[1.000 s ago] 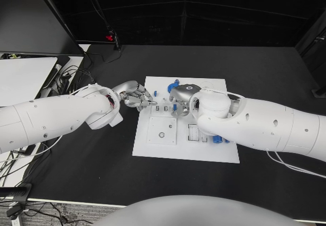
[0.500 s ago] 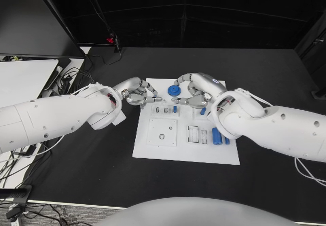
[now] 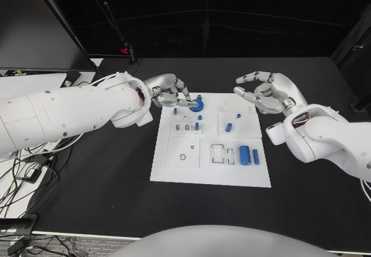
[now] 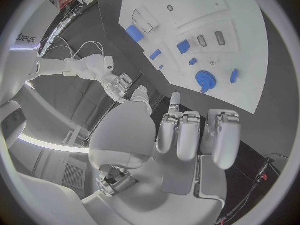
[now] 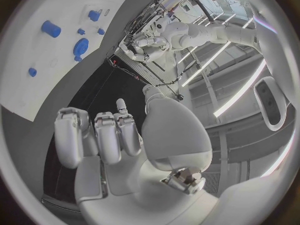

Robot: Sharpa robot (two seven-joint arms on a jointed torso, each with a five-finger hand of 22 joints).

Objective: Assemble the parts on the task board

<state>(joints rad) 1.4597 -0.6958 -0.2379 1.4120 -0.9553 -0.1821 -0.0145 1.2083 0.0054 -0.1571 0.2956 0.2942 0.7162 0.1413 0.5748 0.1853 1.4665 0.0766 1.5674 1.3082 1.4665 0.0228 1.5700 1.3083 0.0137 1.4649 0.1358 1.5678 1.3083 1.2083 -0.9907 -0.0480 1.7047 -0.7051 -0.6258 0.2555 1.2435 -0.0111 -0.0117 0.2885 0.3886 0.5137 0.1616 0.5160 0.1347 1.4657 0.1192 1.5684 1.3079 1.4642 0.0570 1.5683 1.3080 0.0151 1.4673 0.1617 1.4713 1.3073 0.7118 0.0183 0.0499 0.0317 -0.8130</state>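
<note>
Now, left hand (image 3: 171, 92): moved to far edge of white rectangular task board (image 3: 179, 170), fingertips beside round blue gear part (image 3: 197, 103), holding nothing.
Right hand (image 3: 265, 91): lifted clear, fingers spread, empty.
Meaning: next pick pending.

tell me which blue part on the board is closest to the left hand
The round blue gear-like disc at the board's far edge, right beside the left hand. The other blue parts are smaller or cylindrical and lie nearer the board's middle.

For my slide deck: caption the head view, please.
Both hands, left hand and right hand, hover open at the task board's far edge.
</note>
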